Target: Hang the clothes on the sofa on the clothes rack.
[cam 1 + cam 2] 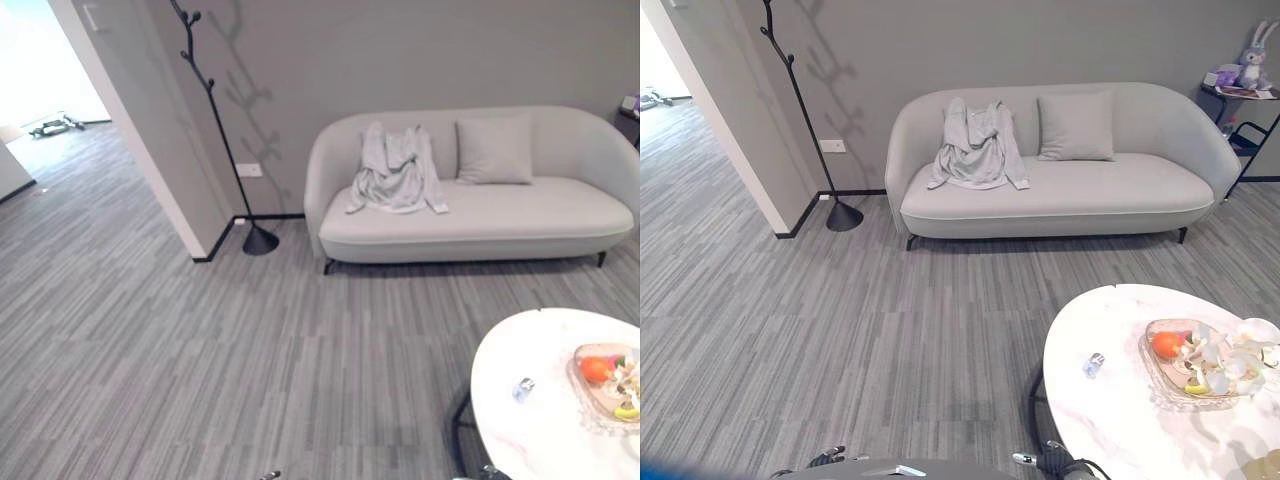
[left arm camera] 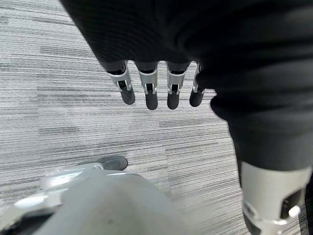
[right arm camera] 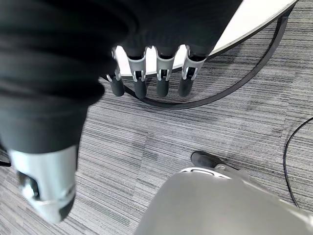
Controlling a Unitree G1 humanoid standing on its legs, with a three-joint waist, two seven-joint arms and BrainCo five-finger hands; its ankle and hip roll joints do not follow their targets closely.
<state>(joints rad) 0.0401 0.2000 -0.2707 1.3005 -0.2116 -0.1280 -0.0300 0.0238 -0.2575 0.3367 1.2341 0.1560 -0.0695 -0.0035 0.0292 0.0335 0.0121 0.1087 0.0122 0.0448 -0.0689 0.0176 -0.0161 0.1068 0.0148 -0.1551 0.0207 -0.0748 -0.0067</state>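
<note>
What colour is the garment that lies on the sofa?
The garment is light grey, much like the sofa itself; the right eye view shows it best.

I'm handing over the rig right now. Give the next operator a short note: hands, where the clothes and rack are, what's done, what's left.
Left hand: open, holding nothing, hanging over the floor.
Right hand: open, holding nothing, beside the white round table.
Grey garment: draped over the sofa at its left end, beside the cushion.
Black clothes rack: bare, standing left of the sofa by the wall.
Done: nothing.
Left: approach, pick up the garment, hang it.
</note>
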